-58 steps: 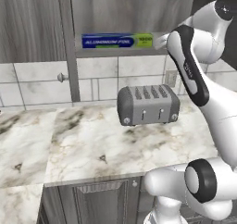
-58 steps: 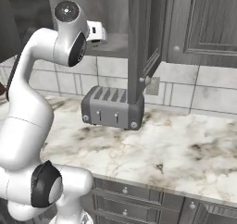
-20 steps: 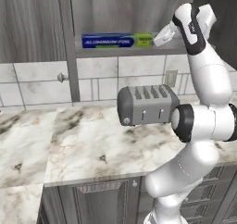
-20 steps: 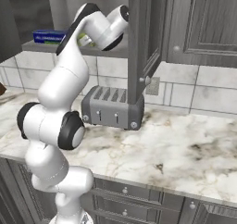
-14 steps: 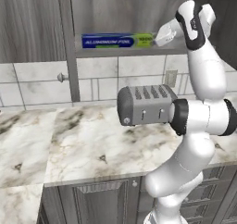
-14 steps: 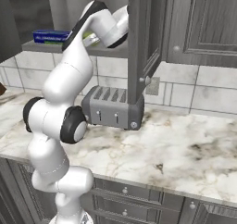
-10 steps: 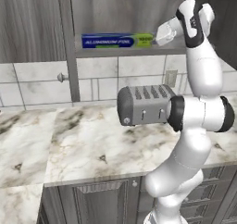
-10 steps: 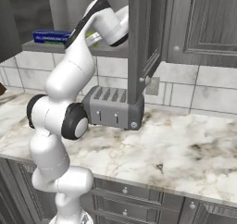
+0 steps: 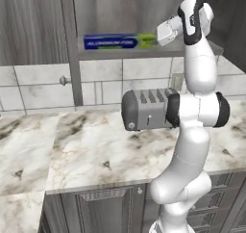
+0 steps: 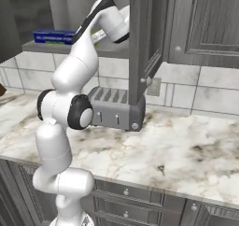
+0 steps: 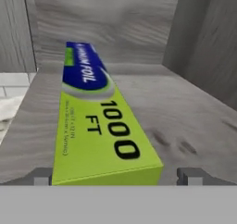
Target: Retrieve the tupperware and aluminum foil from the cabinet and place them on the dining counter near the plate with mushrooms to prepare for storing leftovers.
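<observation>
The aluminum foil (image 9: 120, 41) is a long blue carton with a yellow-green end, lying on the bottom shelf of the open grey wood-grain cabinet (image 9: 144, 54). My gripper (image 9: 158, 37) is raised to shelf height at the carton's right end. In the hand view the aluminum foil (image 11: 92, 121) runs away from me, and my gripper (image 11: 115, 176) is open with one fingertip on each side of the yellow-green end, a gap left only on the right side. The aluminum foil (image 10: 52, 35) also shows past the arm in the right base view. The tupperware, dining counter and plate with mushrooms are out of view.
A grey slotted toaster (image 9: 146, 110) stands on the marble counter (image 9: 81, 150) under the shelf, close behind my arm. The cabinet's open door (image 10: 141, 38) hangs out over the toaster (image 10: 114, 109). Tiled wall backs the counter, with dark drawers below.
The hand has edged left toward the foil's end and the elbow has swung in front of the toaster. The jaws stay open and the foil has shifted slightly.
</observation>
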{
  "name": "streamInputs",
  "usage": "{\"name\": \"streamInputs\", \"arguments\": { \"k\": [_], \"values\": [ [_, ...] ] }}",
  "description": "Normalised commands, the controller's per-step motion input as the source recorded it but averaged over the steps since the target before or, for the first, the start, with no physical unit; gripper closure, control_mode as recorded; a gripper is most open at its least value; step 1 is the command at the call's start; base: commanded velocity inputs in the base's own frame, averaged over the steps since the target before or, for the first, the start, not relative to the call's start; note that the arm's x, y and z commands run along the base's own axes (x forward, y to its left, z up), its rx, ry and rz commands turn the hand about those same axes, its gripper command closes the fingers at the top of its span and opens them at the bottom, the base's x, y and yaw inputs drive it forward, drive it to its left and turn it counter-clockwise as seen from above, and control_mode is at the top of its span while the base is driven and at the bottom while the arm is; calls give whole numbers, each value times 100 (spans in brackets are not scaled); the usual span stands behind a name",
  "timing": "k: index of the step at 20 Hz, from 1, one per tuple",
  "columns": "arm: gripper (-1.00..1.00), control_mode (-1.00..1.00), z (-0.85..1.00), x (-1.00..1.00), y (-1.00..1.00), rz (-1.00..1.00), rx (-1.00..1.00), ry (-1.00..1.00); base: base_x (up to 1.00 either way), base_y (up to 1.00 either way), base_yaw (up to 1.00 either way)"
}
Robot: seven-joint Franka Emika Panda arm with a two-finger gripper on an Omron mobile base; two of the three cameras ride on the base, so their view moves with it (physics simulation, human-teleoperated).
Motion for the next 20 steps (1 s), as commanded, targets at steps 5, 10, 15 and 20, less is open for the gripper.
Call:
{"name": "streamInputs", "arguments": {
  "k": [5, 10, 15, 20],
  "values": [
    [100, -100, -27, 10, 48, 8, -1, 0, 0, 0, 0],
    [100, -100, -16, -19, 9, 2, 0, 0, 0, 0, 0],
    [100, -100, 0, -97, 1, -7, 2, -3, 0, 0, 0],
    [100, -100, 1, -100, 0, -23, -3, -1, 0, 0, 0]
  ]
}}
